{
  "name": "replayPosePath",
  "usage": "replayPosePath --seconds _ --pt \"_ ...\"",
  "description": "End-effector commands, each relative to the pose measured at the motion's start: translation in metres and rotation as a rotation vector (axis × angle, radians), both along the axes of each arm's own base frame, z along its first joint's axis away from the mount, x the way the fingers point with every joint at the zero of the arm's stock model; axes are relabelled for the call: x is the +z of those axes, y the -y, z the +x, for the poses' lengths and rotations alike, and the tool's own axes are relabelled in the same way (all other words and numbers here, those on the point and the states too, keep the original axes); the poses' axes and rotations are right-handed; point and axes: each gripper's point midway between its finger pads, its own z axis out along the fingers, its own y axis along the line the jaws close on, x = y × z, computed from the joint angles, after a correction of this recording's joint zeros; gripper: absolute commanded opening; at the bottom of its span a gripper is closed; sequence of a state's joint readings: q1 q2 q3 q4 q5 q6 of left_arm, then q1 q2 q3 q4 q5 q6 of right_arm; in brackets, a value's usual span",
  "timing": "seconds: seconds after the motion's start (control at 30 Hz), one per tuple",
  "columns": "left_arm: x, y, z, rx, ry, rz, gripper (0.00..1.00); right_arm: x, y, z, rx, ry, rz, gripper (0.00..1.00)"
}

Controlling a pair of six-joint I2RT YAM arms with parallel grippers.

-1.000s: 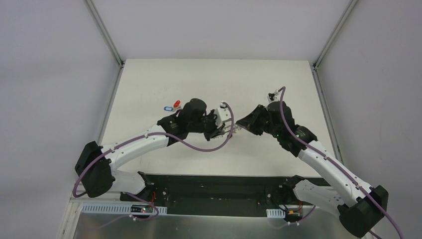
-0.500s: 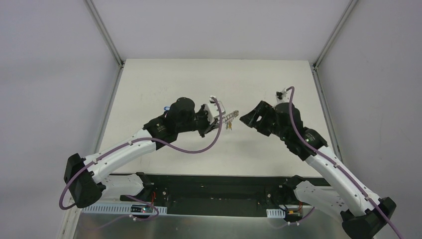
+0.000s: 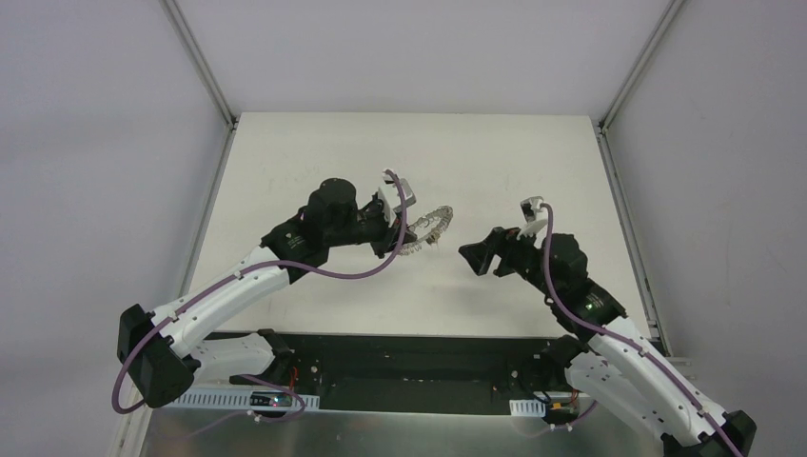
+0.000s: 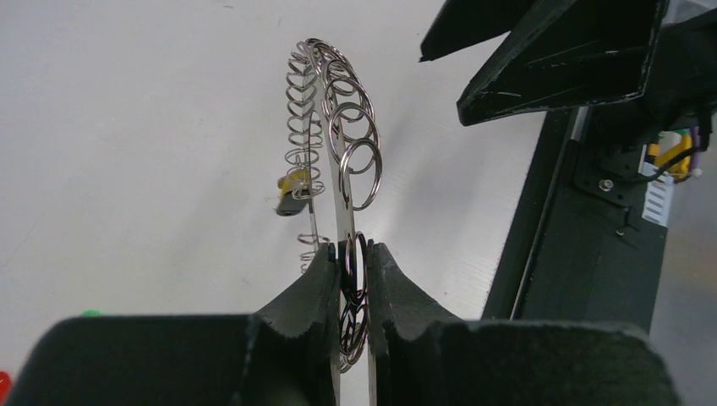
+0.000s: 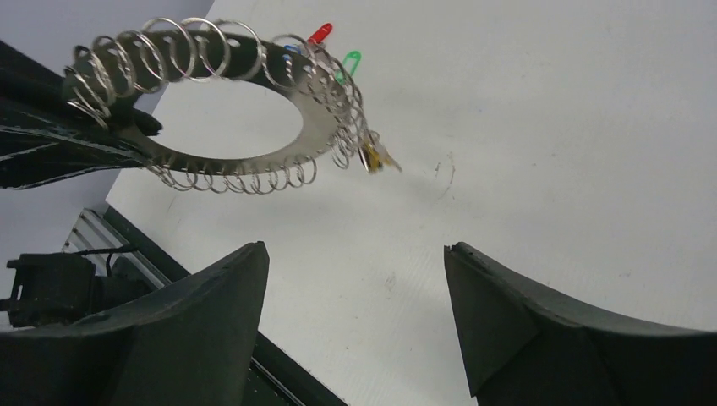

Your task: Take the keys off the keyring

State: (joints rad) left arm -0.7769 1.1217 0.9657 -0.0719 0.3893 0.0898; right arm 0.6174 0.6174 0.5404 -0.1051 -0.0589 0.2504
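Hold the keyring [image 3: 428, 227] steady above the table [image 3: 533, 162] in the clamped left gripper [image 4: 353, 279]; ease the wide-open right gripper [image 5: 355, 249] leftward to the dangling yellow key [image 5: 378, 158]; pinch clear of the wire loops [image 5: 254, 179].

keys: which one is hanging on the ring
The yellow-tagged key: it alone dangles from a loop of the keyring, which the left gripper holds off the table. The red-tagged key and green-tagged key lie on the table beyond it.
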Motion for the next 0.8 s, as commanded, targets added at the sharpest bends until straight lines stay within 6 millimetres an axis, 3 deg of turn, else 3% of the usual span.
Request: replayPosePath --seconds 0.0,0.27,0.5,0.67,0.77 --pt "0.039 0.015 -0.018 -0.149 0.038 -0.144 0.00 0.063 -0.020 -0.004 0.174 0.252 0.009 0.83" --pt "0.056 0.024 -0.051 -0.356 -0.009 -0.246 0.00 0.074 -0.034 -0.022 0.329 0.284 0.008 0.79" --pt "0.070 0.025 -0.075 -0.489 -0.068 -0.295 0.00 0.077 -0.035 -0.039 0.426 0.328 -0.020 0.76" --pt "0.077 0.023 -0.077 -0.510 -0.072 -0.330 0.00 0.080 -0.038 -0.049 0.479 0.334 -0.015 0.55" --pt "0.077 0.023 -0.073 -0.497 -0.085 -0.338 0.00 0.083 -0.040 -0.056 0.519 0.341 0.000 0.32"
